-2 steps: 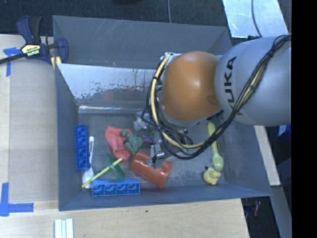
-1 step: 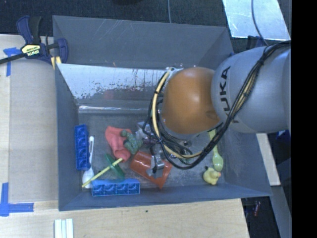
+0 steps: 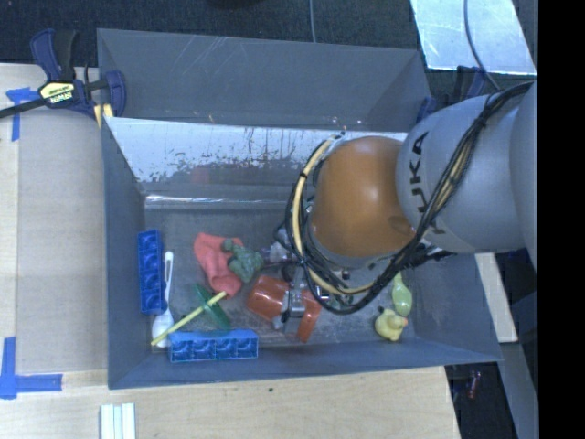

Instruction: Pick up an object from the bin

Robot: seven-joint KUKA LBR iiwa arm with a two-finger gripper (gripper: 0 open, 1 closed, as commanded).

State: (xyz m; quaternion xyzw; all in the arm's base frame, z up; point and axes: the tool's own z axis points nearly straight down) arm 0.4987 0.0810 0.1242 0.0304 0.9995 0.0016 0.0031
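My gripper (image 3: 294, 304) reaches down under the arm's orange cover into the front middle of the bin. It sits right at a red-orange rounded thing (image 3: 268, 299), over that thing's middle. A small dark green toy (image 3: 245, 263) lies just to the upper left of it. A pink crumpled thing (image 3: 215, 258) lies further left. A yellow-green stick (image 3: 192, 317) with a green end rests at the red thing's left.
A blue brick (image 3: 151, 271) stands along the left wall and a longer blue brick (image 3: 213, 346) lies at the front wall. A white toothbrush (image 3: 167, 291) lies beside the left brick. A yellow duck (image 3: 390, 326) and a yellow-green piece (image 3: 402, 295) sit at the front right.
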